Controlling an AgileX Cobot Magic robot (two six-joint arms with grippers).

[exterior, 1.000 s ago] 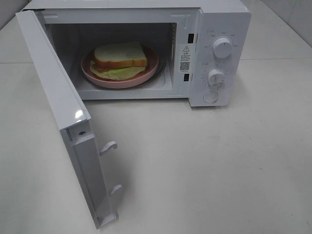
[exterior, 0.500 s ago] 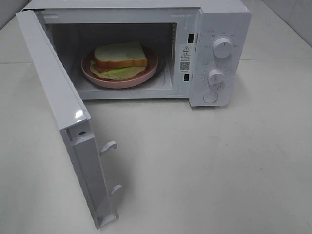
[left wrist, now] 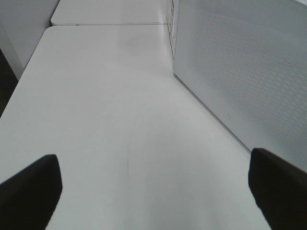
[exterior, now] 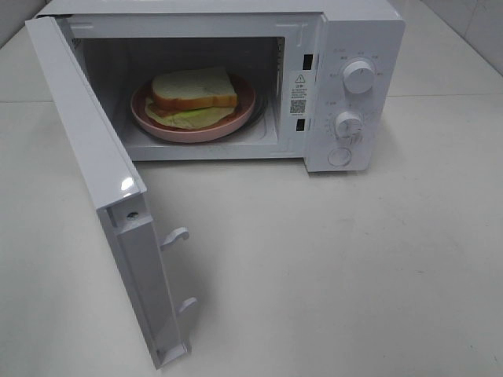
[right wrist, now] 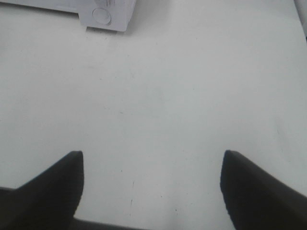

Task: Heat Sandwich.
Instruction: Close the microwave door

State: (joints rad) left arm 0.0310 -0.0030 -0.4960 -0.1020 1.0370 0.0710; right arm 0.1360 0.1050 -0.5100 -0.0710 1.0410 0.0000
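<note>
Nothing has moved in the last second: both my grippers hang where they were, and the sandwich has not shifted. My left gripper (left wrist: 153,160) stands with its jaws spread as wide as they go, nothing between them, only bare table (left wrist: 110,120) beneath; the perforated face of the door (left wrist: 240,67) runs just beside one finger (left wrist: 276,184). My right gripper (right wrist: 152,155) is also spread wide and empty, hanging over bare table with a corner of the microwave (right wrist: 108,14) well ahead of it. Neither gripper shows in the high view. Seen from there, the microwave (exterior: 361,35) sits at twelve o'clock on the table (exterior: 354,275), and its door (exterior: 86,149) is swung fully out toward seven o'clock, its two latch hooks (exterior: 177,236) pointing to three o'clock. The sandwich (exterior: 192,88) lies inside the cavity on a pink plate (exterior: 245,110), white bread on top, green lettuce showing at its six o'clock edge. The plate rests on the cavity floor, apart from the walls. At three o'clock of the cavity is the control panel with two knobs (exterior: 359,77), one above the other, and a round button (exterior: 339,156) below them.
</note>
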